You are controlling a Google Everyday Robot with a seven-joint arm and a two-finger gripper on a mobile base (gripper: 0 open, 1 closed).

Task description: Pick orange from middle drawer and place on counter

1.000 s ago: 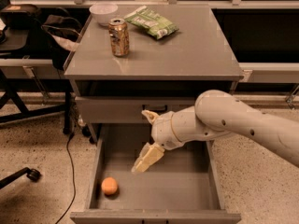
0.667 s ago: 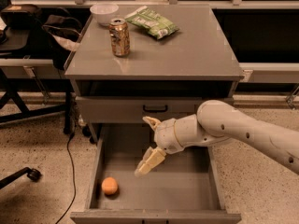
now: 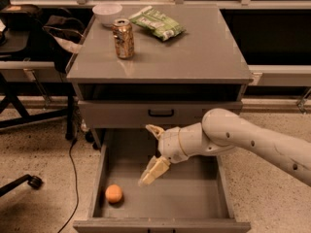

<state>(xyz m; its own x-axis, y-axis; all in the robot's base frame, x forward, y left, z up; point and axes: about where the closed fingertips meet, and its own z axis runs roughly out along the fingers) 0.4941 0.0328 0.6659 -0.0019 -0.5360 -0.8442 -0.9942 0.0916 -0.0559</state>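
Note:
The orange (image 3: 114, 193) lies on the floor of the open middle drawer (image 3: 194, 198), in its front left corner. My gripper (image 3: 150, 153) hangs over the middle of the drawer, up and to the right of the orange and apart from it. Its fingers are spread wide, one pointing up-left near the upper drawer front, the other (image 3: 153, 171) pointing down-left toward the drawer floor. It holds nothing. The counter (image 3: 194, 52) is the grey top of the cabinet above.
On the counter stand a drink can (image 3: 123, 38), a white bowl (image 3: 107, 13) and a green snack bag (image 3: 158, 22) at the back left. A shut upper drawer (image 3: 161, 113) with a black handle sits above the open one. A chair base and cable lie at left.
My arm and gripper have moved a little lower. The orange has not moved.

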